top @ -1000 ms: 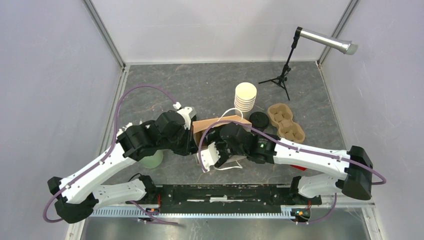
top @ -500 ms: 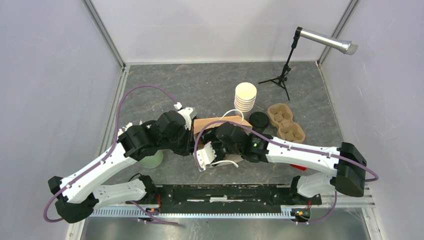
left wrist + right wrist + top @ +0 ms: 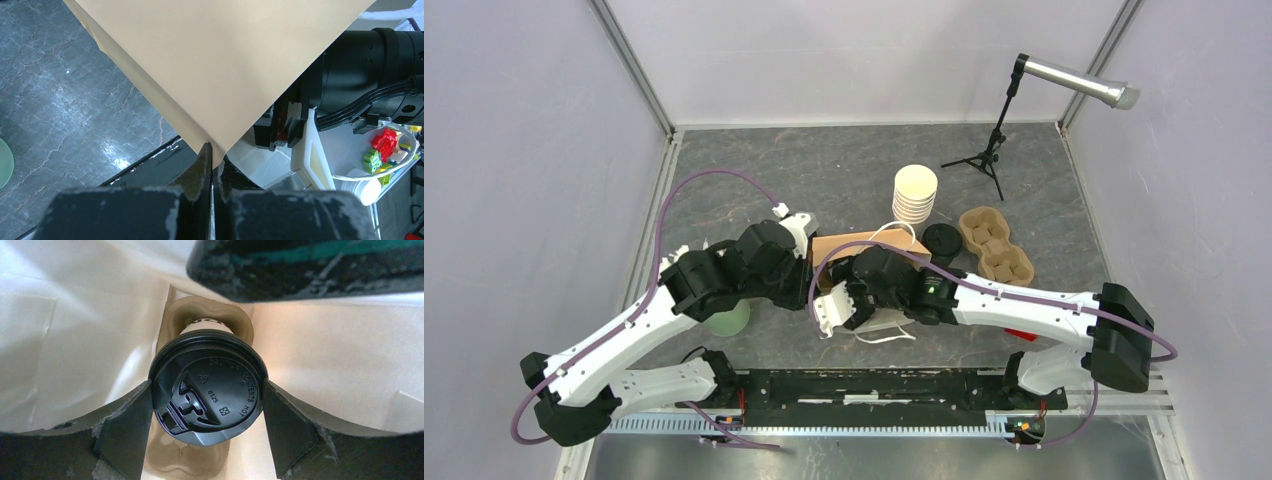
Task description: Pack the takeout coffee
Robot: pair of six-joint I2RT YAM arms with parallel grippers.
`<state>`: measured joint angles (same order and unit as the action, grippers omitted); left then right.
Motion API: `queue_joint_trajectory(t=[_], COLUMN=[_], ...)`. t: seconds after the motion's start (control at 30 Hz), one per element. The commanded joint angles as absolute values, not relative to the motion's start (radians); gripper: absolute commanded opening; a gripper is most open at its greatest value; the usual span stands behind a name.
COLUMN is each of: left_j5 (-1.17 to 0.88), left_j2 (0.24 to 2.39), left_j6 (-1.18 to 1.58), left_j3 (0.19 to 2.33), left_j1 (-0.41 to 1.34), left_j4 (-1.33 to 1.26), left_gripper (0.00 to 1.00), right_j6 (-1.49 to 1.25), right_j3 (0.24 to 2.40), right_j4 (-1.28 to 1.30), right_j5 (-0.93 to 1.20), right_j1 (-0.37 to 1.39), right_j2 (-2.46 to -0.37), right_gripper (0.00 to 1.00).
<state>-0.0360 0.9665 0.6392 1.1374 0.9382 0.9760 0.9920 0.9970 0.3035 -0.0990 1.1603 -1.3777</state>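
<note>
A brown paper bag [image 3: 864, 246] with white handles stands open at the table's middle. My left gripper [image 3: 212, 152] is shut on the bag's [image 3: 220, 65] edge, and it shows at the bag's left side in the top view [image 3: 809, 285]. My right gripper [image 3: 207, 405] reaches down inside the bag. Its fingers [image 3: 125, 435] touch both sides of the black lid [image 3: 207, 392] of a takeout coffee cup [image 3: 207, 326]. The cup sits in a brown cardboard carrier [image 3: 175, 315] on the bag's floor. In the top view the right arm's wrist [image 3: 886, 285] hides the cup and the fingers.
A tall stack of lidless cream cups [image 3: 914, 195] stands behind the bag. A pile of black lids [image 3: 942, 240] and cardboard carriers [image 3: 996, 246] lie to its right. A pale green disc [image 3: 727, 320] lies under the left arm. A tripod stand [image 3: 984, 160] is at the back right.
My right arm has shifted left and a little further into the bag. The bag's near side and its lower handle moved with it. The left arm has kept its hold.
</note>
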Motion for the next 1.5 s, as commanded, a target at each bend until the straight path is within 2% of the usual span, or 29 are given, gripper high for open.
queue_joint_trajectory(t=[0.0,0.77,1.47], left_j5=[-0.067,-0.104,-0.124], left_j2=[0.947,0.97,0.991], left_j6=[0.654,0.666,0.661], left_j3=[1.131,1.127,1.152], left_j1=[0.942,0.942,0.941], left_j4=[0.931,0.911,0.907], left_gripper=[0.02,0.02,0.02], right_j6=[0.993,0.96,0.943], right_j3=[0.992,0.957,0.96], right_j4=[0.303,0.2,0.165], right_j5=[-0.137,-0.215,-0.171], right_j1=[1.157,1.16,1.176], right_j2=[-1.358,-1.442,-1.42], right_gripper=[0.69,0.71,0.84])
